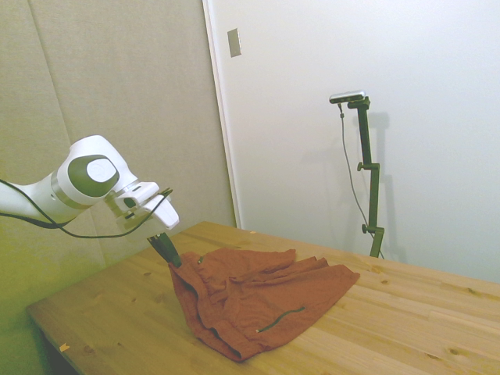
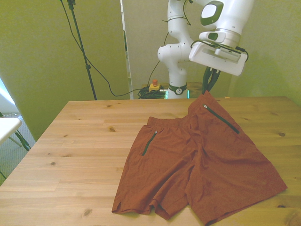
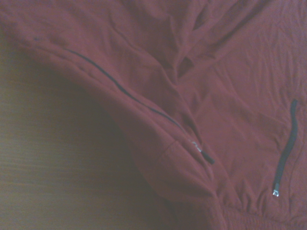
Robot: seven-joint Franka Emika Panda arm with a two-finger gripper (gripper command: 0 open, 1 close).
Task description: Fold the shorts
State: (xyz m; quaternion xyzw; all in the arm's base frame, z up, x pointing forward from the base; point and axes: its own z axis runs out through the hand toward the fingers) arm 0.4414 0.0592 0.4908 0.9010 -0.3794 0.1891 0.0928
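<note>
The rust-orange shorts [image 1: 258, 301] lie spread on the wooden table [image 1: 406, 312], with one waist corner pulled up off the surface. My gripper [image 1: 167, 251] is shut on that raised corner, its dark fingers pinching the fabric. In the front view the shorts [image 2: 202, 155] lie toward the front view's right, and the gripper [image 2: 209, 86] holds the far corner by a dark pocket zip. Two dark pocket zips and rumpled folds of the shorts [image 3: 230, 96] fill the wrist view, above the table [image 3: 48, 158].
Bare tabletop [image 2: 84, 141] stretches across the front view's left half. A white object [image 2: 7, 127] stands off the table at the front view's left edge. A yellow box with a red button [image 2: 154, 85] and cables sit behind the far edge.
</note>
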